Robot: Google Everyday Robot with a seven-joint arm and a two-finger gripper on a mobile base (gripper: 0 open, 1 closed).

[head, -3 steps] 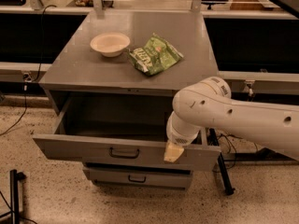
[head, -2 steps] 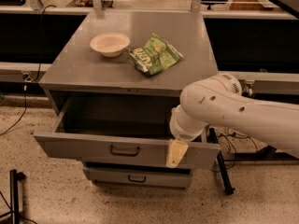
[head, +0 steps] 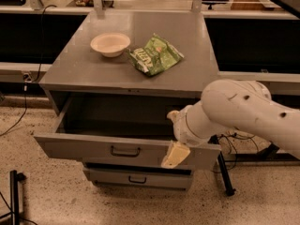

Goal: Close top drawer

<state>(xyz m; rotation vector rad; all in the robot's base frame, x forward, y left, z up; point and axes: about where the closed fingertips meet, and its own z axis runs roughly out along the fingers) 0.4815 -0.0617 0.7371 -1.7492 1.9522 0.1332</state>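
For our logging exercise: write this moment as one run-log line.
top drawer: pulled out | gripper: at its front, right of the handle | cabinet top: bowl, green bag | status: not yet closed

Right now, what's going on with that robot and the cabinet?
The robot's white arm reaches in from the right, with its gripper at the front panel of the top drawer, just right of the dark handle. The drawer stands pulled well out of the grey cabinet, not yet closed. A cream bowl and a green snack bag sit on top.
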